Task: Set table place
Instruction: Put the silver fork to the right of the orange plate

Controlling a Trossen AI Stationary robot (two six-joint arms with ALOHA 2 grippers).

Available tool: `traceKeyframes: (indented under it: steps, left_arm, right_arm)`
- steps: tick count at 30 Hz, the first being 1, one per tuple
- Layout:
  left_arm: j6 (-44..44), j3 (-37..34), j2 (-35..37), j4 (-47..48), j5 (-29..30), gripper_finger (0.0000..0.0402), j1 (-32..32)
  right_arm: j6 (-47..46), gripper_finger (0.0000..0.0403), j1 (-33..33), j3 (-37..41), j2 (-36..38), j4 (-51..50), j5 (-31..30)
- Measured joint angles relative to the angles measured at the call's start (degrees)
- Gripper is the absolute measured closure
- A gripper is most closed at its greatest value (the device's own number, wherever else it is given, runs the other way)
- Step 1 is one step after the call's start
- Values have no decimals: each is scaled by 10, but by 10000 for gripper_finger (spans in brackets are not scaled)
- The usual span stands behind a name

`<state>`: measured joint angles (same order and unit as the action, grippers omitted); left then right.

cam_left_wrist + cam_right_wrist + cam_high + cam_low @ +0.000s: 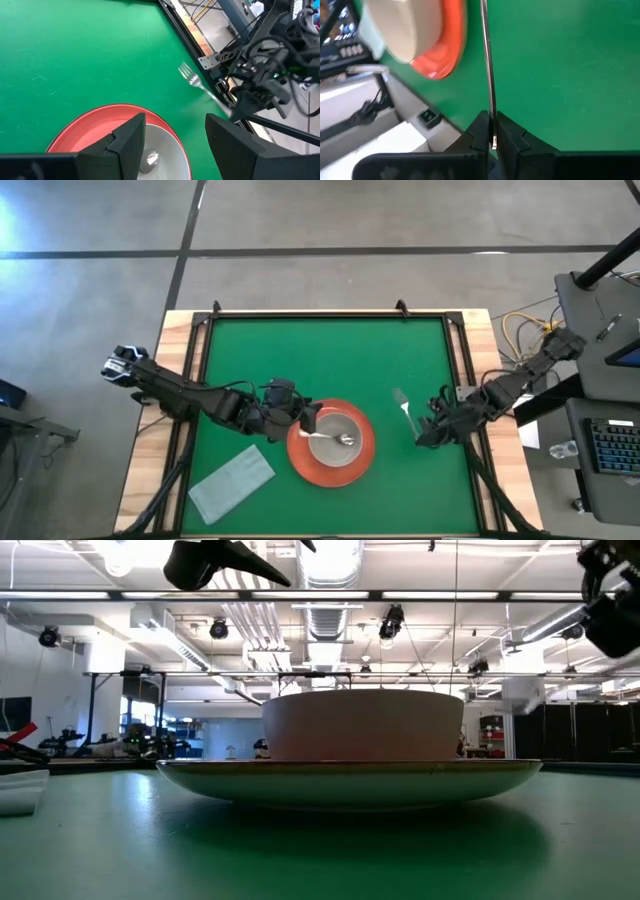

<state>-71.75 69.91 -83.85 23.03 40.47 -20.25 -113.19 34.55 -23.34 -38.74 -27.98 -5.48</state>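
The orange-red plate (300, 463) lies on the green table (320, 360) near its front middle. The grey bowl (335, 428) stands on the plate, and the silver spoon (345, 440) lies in the bowl. My left gripper (312, 420) hovers open over the plate's left rim, with the bowl's edge (165, 145) below its spread fingers. Right of the plate, my right gripper (428, 428) is shut on the silver fork (403, 405), whose tines (187, 72) point toward the far edge. My right gripper pinches the fork's handle near its free end (492, 131) between its two fingers. The fork sticks out sideways, across the line of the fingers, which slant down from the table's right side. Whether the tines touch the table I cannot tell.
A folded grey-green cloth (232, 480) lies at the near left of the table. Black rails and a wooden border (470, 380) run close by my right gripper. Bare green top lies between the plate and the fork and across the far half.
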Motion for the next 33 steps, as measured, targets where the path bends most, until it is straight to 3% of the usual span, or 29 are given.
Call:
traceKeyframes:
  steps: [3,9,15,27,33]
  left_arm:
    - [-1,0,0,0,0,210,1]
    - [-18,0,0,0,0,210,1]
    - [-30,0,0,0,-8,210,1]
    - [-30,-1,0,0,-27,210,1]
    - [-30,-1,0,1,-43,210,0]
  right_arm:
    - [-17,390,3,16,-33,36,-6]
    - [-25,390,4,56,-144,222,-1]
    - [-26,390,8,56,-265,341,9]
    - [-15,390,12,-25,-475,406,12]
    - [-12,390,12,-59,-522,406,21]
